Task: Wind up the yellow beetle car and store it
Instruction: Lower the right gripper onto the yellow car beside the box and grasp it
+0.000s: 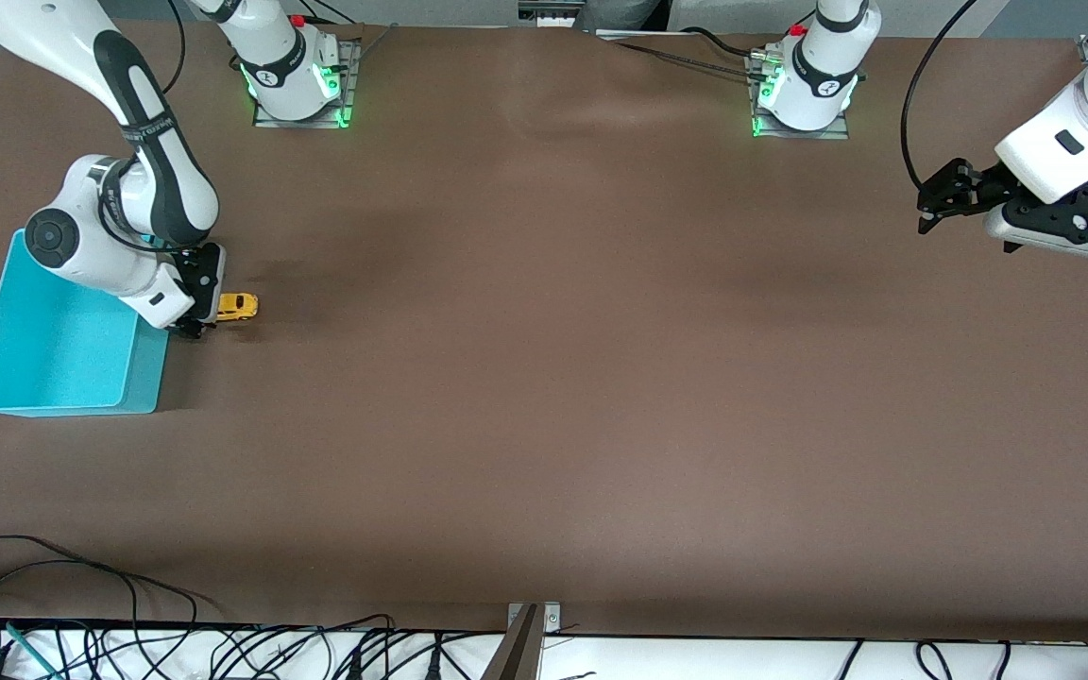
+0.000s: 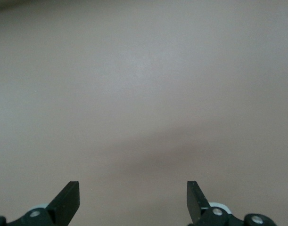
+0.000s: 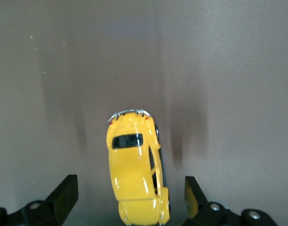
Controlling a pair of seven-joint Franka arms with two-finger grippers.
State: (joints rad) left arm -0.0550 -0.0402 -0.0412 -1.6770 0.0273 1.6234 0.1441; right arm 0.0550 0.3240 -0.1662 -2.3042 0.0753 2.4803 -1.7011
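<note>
The yellow beetle car point(image 1: 237, 306) stands on the brown table beside the turquoise bin point(image 1: 143, 373), on the bin's side toward the left arm's end. My right gripper point(image 1: 195, 327) is low over the table at the car's end nearest the bin. In the right wrist view the car point(image 3: 134, 174) lies lengthwise between the open fingers point(image 3: 66, 190), with a gap on each side; the right gripper point(image 3: 130, 184) touches nothing. My left gripper point(image 1: 926, 210) hangs open in the air over the left arm's end of the table, holding nothing; the left wrist view shows the left gripper point(image 2: 133, 187) over bare table.
The turquoise bin holds nothing that I can see, and the right arm's wrist hangs over its corner. Cables point(image 1: 128, 642) lie along the table edge nearest the front camera. Both arm bases point(image 1: 298, 76) stand at the table's farthest edge.
</note>
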